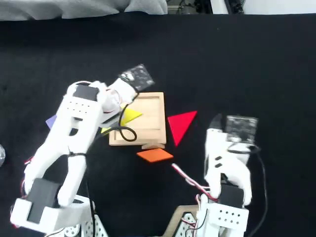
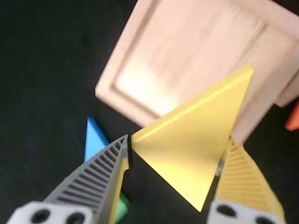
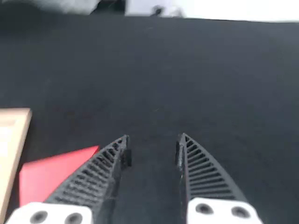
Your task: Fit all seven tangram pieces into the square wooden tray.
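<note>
One yellow triangle (image 2: 196,135), clamped in the left gripper (image 2: 175,144) over the left rim of the wooden tray (image 2: 187,46), may catch there if dropped tilted, while the right gripper (image 3: 152,149) gapes.

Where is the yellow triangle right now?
The yellow triangle is held in the left gripper, over the wooden tray's edge in the left wrist view. The high view puts it at the tray's left side.
</note>
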{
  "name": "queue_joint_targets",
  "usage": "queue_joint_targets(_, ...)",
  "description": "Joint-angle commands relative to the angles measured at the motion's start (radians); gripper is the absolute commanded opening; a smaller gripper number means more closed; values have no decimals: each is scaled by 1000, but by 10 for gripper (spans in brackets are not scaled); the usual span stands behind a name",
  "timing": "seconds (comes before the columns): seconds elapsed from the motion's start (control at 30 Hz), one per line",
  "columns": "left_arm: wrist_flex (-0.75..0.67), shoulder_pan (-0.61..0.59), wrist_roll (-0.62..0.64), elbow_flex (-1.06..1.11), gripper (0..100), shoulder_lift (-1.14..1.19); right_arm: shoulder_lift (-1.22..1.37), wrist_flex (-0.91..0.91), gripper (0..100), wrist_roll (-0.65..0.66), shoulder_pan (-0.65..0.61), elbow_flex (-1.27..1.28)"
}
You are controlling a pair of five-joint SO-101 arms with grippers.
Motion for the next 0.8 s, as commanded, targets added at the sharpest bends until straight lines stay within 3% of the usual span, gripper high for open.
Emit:
queue_joint_targets(0.0,-77,79,-92,-65,256,38,114,-43,170,-69,63,-33)
queue_joint_targets(0.2,-84,145,-210,-133,256,164,114,-43,170,-68,64,-31)
queue_joint_targets(0.5,-74,157,-218,-332,256,396,114,-43,170,-68,63,-30)
queue_joint_targets(0.77,38,163,-213,-398,261,417,114,-77,170,-68,63,-12)
